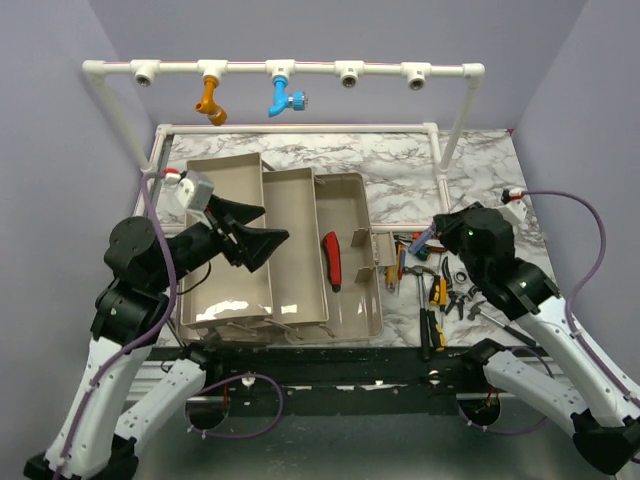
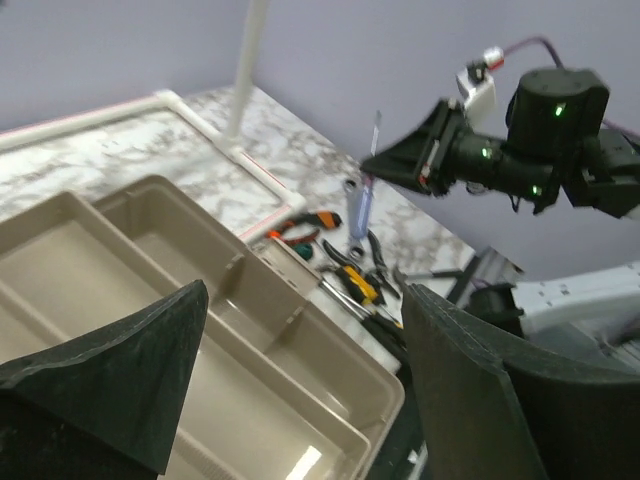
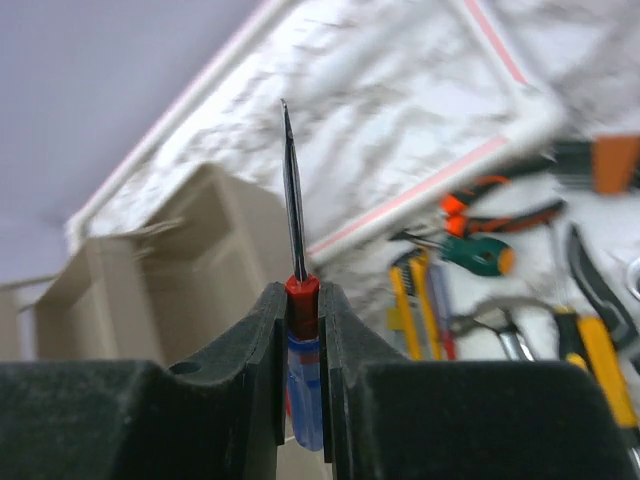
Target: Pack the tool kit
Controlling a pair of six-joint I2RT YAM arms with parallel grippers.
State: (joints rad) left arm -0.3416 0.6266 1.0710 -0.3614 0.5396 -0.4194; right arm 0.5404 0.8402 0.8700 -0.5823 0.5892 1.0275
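Screwdriver w/ blue-and-red handle is pinched in right tool, jaws pressed onto the handle from both sides. Its thin shaft sticks up past the fingertips in the right wrist view, tip toward the upper centre of that frame. In the top view the right tool sits centre right, just right of the toolbox & above the loose hand tools. From the left wrist view the screwdriver looks to be off the worktop, over that pile. Left tool is spread wide w/ nothing between its fingers, and hangs over the left part of the toolbox, centre left in the top view. Toolbox is beige, open, w/ 3 long compartments side by side, and stands on the marbled worktop left of centre, reaching to the near edge. Red-handled cutter lies in the rightmost compartment, along its left wall; the other 2 compartments show only bare beige. Hand tools lie in a heap on the worktop just right of the box, lower centre right: pliers w/ yellow-black grips, an orange-handled pair, a teal-handled one & some bare metal pieces, overlapping so not all can be told apart. White pipe frame spans the top of the frame, w/ orange fitting & blue fitting hanging from its bar
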